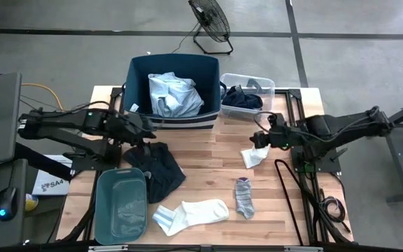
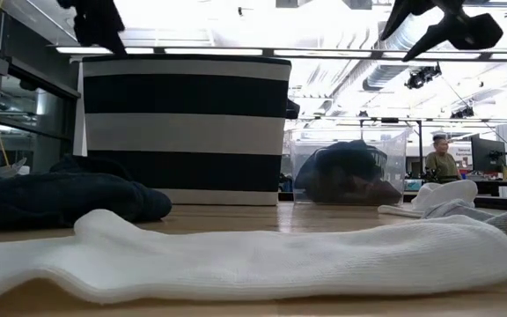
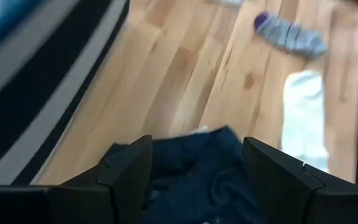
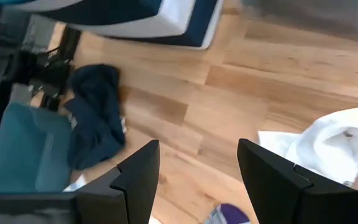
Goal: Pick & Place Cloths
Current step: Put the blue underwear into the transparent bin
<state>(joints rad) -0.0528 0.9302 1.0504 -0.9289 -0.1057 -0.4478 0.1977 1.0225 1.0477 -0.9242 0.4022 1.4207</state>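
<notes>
A navy cloth [image 1: 157, 166] lies crumpled on the table in front of the navy striped bin [image 1: 137, 68]; it also shows in the left wrist view [image 3: 194, 168]. A light blue shirt [image 1: 175, 94] lies in the bin. My left gripper [image 1: 145, 130] is open and raised over the navy cloth's far edge, touching nothing. My right gripper [image 1: 260, 138] is open and raised just beyond a small white sock [image 1: 255, 155], which also shows in the right wrist view [image 4: 328, 146]. A long white sock [image 1: 191, 213] and a grey sock [image 1: 243, 197] lie flat near the front.
A teal tub [image 1: 102, 210] stands at the front left. A clear plastic box [image 1: 266, 84] holding dark cloths [image 1: 242, 99] stands right of the bin. Bare wood lies between the navy cloth and the small white sock. A person [image 2: 444, 158] sits in the room beyond.
</notes>
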